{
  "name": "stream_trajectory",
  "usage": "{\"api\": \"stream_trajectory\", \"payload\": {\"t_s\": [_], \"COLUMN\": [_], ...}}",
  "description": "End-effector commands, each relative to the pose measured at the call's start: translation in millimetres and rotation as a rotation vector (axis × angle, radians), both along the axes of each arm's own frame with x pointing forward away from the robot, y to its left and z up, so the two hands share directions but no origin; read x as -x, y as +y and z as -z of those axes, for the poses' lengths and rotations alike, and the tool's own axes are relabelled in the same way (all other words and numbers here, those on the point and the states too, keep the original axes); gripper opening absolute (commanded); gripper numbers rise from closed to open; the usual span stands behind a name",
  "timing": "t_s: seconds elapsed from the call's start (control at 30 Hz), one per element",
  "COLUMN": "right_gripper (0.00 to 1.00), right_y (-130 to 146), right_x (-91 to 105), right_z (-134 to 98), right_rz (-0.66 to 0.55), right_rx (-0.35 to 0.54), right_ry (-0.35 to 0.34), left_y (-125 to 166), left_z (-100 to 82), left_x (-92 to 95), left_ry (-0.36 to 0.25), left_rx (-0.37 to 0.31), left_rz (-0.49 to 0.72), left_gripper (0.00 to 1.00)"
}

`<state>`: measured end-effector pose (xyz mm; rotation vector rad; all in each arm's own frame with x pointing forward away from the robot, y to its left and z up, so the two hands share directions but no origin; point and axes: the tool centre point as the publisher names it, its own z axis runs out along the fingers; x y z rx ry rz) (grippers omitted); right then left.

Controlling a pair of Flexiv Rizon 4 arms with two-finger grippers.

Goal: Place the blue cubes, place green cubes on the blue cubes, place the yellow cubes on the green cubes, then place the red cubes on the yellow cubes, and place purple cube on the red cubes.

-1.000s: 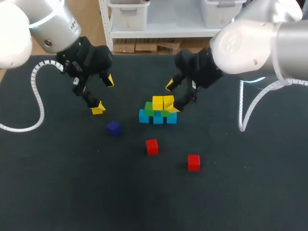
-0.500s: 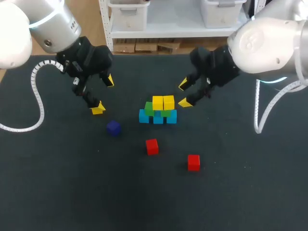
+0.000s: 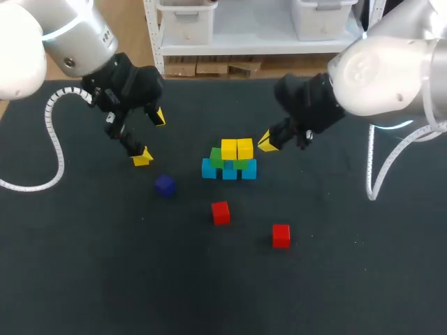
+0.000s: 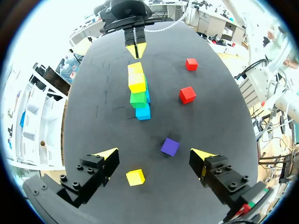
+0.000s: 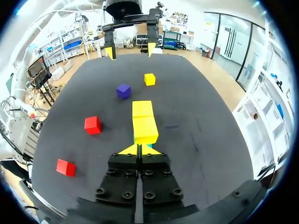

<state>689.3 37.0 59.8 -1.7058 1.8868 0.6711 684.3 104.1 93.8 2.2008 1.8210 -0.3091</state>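
Mid-table stands a stack: blue cubes (image 3: 230, 172) at the base, green cubes (image 3: 217, 159) on them, two yellow cubes (image 3: 237, 149) on top. Two red cubes (image 3: 221, 212) (image 3: 281, 235) lie loose in front of it, and a purple cube (image 3: 165, 185) to its left. My right gripper (image 3: 267, 142) (image 5: 138, 149) is shut on nothing, just right of the stack with the yellow cubes (image 5: 144, 129) right ahead of its tips. My left gripper (image 3: 151, 136) (image 4: 154, 154) hangs open at the left, above a loose yellow cube (image 4: 135, 177), with the purple cube (image 4: 170, 146) ahead of it.
The black table (image 3: 105, 265) has wide bare room in front and on both sides. A white ribbed cable (image 3: 54, 139) trails from my left arm over the table's left part. Another white cable (image 3: 374, 160) loops at the right.
My right gripper has drawn back from the stack's yellow cubes to the right and shut its fingers on nothing. The left arm and all cubes have stayed put.
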Motion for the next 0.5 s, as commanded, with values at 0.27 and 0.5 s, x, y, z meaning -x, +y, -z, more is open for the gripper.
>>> {"api": "stream_trajectory", "payload": {"t_s": [0.27,0.5], "right_gripper": [0.00,0.00], "right_y": [8.3,12.0], "right_x": [-4.8,-2.7], "right_z": [2.9,2.2], "right_rz": [-0.018,-0.027], "right_rx": [-0.010,-0.014], "right_ry": [0.008,0.011], "left_y": [1.3,1.3], "left_z": [0.6,0.6], "left_x": [0.9,0.9], "left_ry": [-0.003,-0.003], "left_rx": [0.003,0.003], "left_rz": [0.002,0.002], "left_gripper": [1.00,1.00]}}
